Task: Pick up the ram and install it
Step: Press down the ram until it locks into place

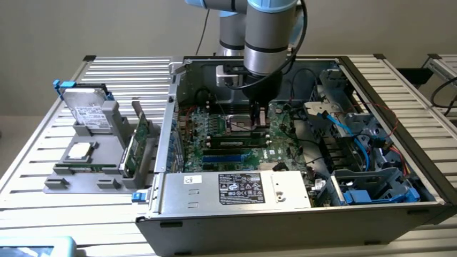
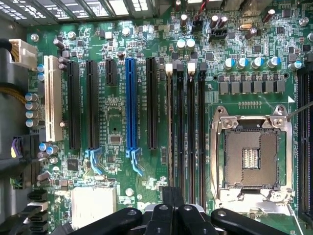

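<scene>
The ram (image 1: 232,143), a thin green stick with black chips, lies along one of the black memory slots on the motherboard (image 1: 214,128) inside the open computer case. It looks seated in that slot. My gripper (image 1: 258,118) hangs on the arm just above the board, over the end of the slots toward the exterior view's right, beside the CPU socket (image 2: 254,156). In the wrist view the gripper (image 2: 172,196) is shut, its dark fingers (image 2: 161,218) pressed together in line with the nearest memory slot (image 2: 169,127). I see nothing clamped between them.
The case walls (image 1: 343,69) and the power supply (image 1: 236,188) box in the board. Cables and drive cages (image 1: 371,187) crowd the exterior view's right. Outside the case, a grey rack (image 1: 85,176) holds a hard drive (image 1: 89,110), a chip and an upright green card (image 1: 137,140).
</scene>
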`<state>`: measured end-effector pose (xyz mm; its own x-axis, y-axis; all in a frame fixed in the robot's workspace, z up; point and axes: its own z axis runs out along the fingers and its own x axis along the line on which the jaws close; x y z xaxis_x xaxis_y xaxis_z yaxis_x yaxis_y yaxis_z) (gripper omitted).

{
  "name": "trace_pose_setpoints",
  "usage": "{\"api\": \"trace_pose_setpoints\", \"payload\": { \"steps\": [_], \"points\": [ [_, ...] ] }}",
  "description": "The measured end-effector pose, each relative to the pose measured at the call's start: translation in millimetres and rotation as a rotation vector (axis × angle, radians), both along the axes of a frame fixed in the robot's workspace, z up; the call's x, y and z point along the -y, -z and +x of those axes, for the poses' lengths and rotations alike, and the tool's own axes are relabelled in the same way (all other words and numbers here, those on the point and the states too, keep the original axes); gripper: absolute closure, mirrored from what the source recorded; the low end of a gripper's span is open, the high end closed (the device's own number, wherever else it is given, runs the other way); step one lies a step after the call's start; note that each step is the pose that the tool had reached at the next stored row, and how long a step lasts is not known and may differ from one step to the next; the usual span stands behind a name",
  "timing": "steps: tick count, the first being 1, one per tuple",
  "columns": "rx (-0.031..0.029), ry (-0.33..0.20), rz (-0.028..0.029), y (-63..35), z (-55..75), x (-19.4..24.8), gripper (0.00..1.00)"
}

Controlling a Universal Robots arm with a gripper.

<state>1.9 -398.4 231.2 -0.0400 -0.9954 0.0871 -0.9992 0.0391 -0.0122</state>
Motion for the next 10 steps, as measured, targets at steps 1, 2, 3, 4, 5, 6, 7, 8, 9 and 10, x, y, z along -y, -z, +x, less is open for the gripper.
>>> {"api": "trace_pose_setpoints", "payload": {
  "steps": [1, 2, 3, 4, 5, 6, 7, 8, 9, 10],
  "points": [
    [0.0, 0.0, 0.0001, -0.2, -2.2, 0.0, 0.89],
    [0.0, 0.0, 0.0001, -0.4, -4.6, 0.0, 0.89],
    [0.0, 0.0, -0.0001, -0.7, -7.1, 0.0, 0.89],
    [0.0, 0.0, 0.0, -0.9, -9.6, 0.0, 0.89],
    [0.0, 0.0, -0.0001, -1.1, -12.2, 0.0, 0.89],
    [-0.0001, 0.0, -0.0001, -1.4, -14.9, 0.0, 0.89],
    [-0.0001, 0.001, -0.0002, -1.6, -17.7, 0.1, 0.89],
    [-0.0001, 0.001, -0.0003, -1.9, -20.6, 0.1, 0.89],
    [-0.0001, 0.001, -0.0002, -2.3, -23.4, 0.0, 0.89],
    [-0.0001, 0.001, -0.0002, -2.6, -26.1, 0.0, 0.89]
  ]
}}
